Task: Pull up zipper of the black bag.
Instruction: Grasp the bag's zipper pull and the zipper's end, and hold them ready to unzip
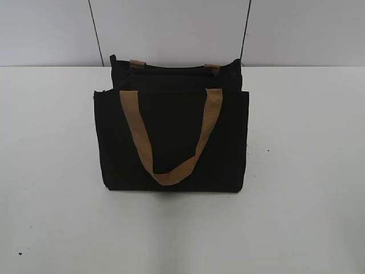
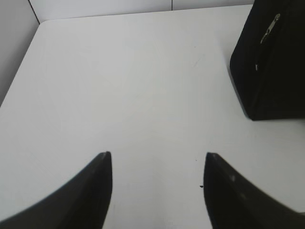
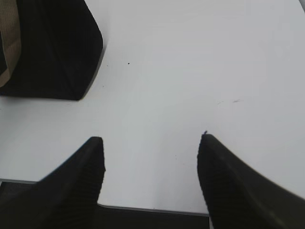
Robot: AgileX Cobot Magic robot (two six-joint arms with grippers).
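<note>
Black bag (image 1: 171, 137) upright, left pincer (image 2: 157, 164) and right pincer (image 3: 150, 148) wide apart, empty

Black bag (image 1: 171, 142) with tan strap handles (image 1: 171, 137) on a white table (image 1: 308, 171).

A broad white table (image 1: 308, 171) fills most of the scene, its matte surface marked by a few tiny dark specks (one near the front left corner). Behind it rise pale grey wall panels (image 1: 171, 28), split by thin dark seams. Lighting is soft and even.
</note>
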